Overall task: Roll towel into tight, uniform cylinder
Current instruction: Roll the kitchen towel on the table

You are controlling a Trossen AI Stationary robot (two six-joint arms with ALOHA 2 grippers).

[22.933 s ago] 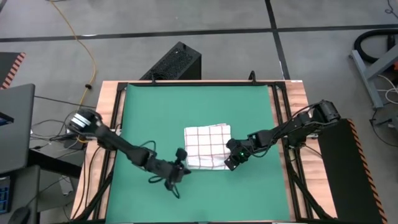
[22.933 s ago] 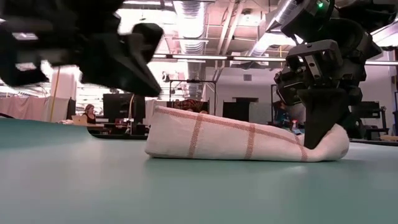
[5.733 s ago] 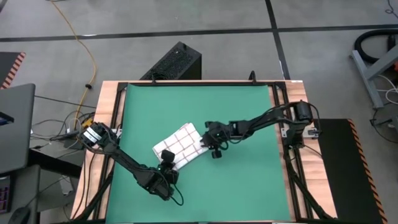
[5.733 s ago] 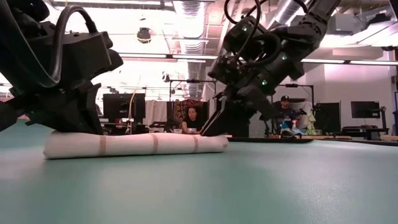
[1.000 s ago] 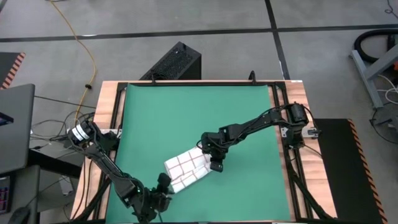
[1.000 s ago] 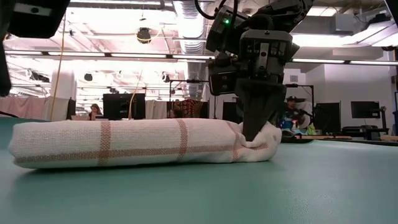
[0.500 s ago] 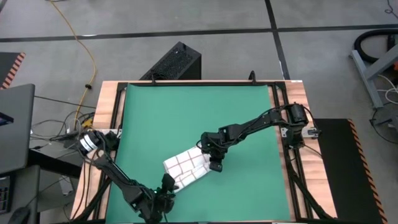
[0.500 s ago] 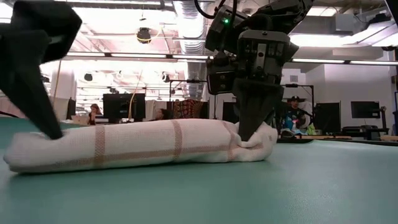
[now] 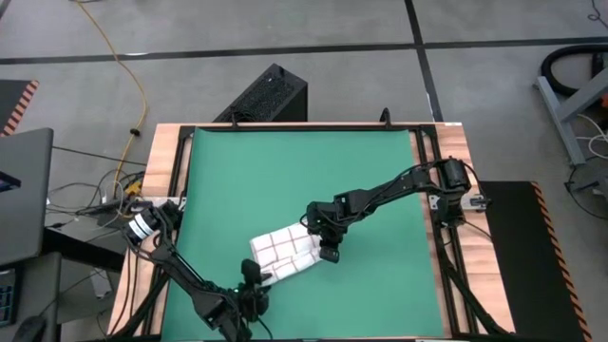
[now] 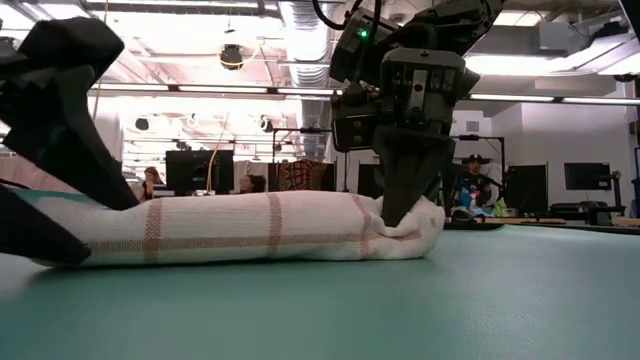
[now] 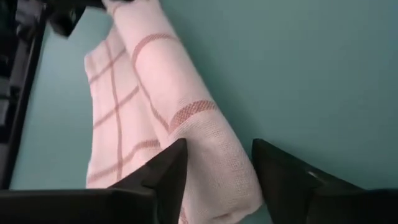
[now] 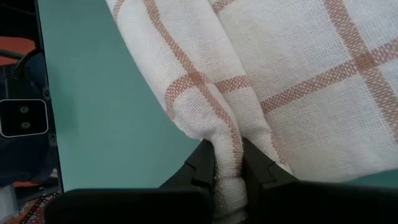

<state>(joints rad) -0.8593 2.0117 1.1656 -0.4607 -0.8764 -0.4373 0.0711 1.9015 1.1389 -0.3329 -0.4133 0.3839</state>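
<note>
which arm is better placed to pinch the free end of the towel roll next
Left. The left gripper stands open astride the free end of the towel; the right gripper is already shut on the opposite end.

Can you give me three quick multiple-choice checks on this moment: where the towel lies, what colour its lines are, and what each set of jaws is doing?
1. Where does the towel lie on the green mat?
A. near the middle, a little left of centre
B. at the far edge
C. off the mat

2. What colour are the towel's grid lines?
A. blue
B. reddish brown
C. green

3. How do the jaws stand?
A. both open
B. left gripper open astride one end of the roll, right gripper shut on a fold at the other
C. both shut on nothing

Answers:
1 A, the high view shows it near the middle of the mat, a little left of centre.
2 B, both wrist views show it.
3 B, the left wrist view shows fingers apart around the roll; the right wrist view shows cloth pinched.
</note>
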